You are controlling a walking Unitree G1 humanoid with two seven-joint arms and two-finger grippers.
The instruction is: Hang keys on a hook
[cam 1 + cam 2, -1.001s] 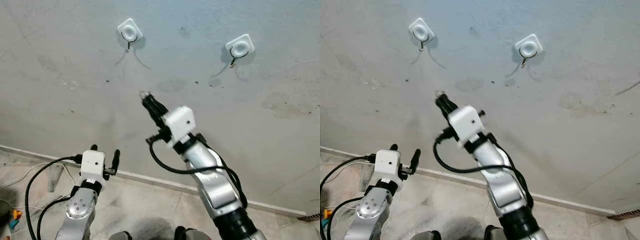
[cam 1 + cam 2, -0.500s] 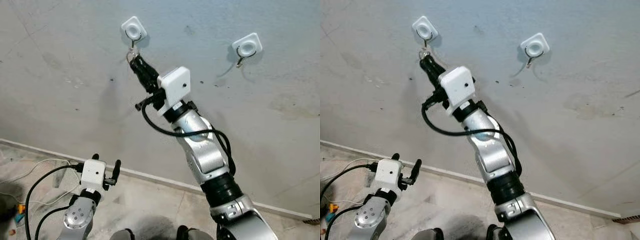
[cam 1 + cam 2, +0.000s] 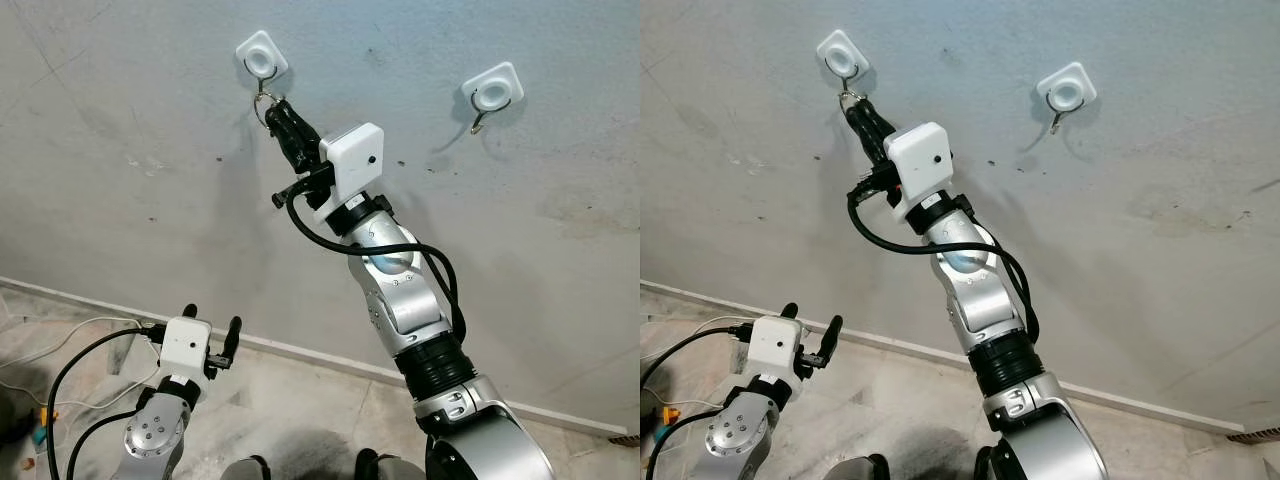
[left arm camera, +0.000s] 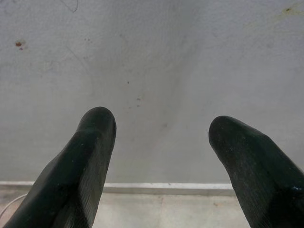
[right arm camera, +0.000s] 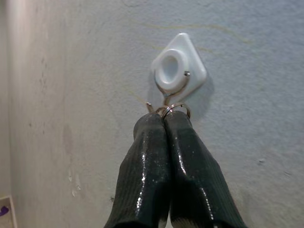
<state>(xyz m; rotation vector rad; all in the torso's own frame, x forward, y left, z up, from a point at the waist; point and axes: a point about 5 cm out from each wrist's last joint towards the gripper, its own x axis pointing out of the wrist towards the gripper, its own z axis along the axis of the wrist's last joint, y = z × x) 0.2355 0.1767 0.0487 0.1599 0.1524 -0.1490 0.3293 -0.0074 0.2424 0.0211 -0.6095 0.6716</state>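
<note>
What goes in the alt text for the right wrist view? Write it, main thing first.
The right tool, its two black fingers pressed together on a metal key ring, holds the ring up at the wire hook of a white square wall mount. Behind them is a bare grey wall with faint stains.

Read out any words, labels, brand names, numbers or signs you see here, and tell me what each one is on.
No readable text anywhere.
White hook plates: blank, no markings.
White camera housings on the right wrist and left wrist: plain, no label legible.
Wall: stains and specks, no writing.
Key ring pinched by the right gripper: no tag visible.
</note>
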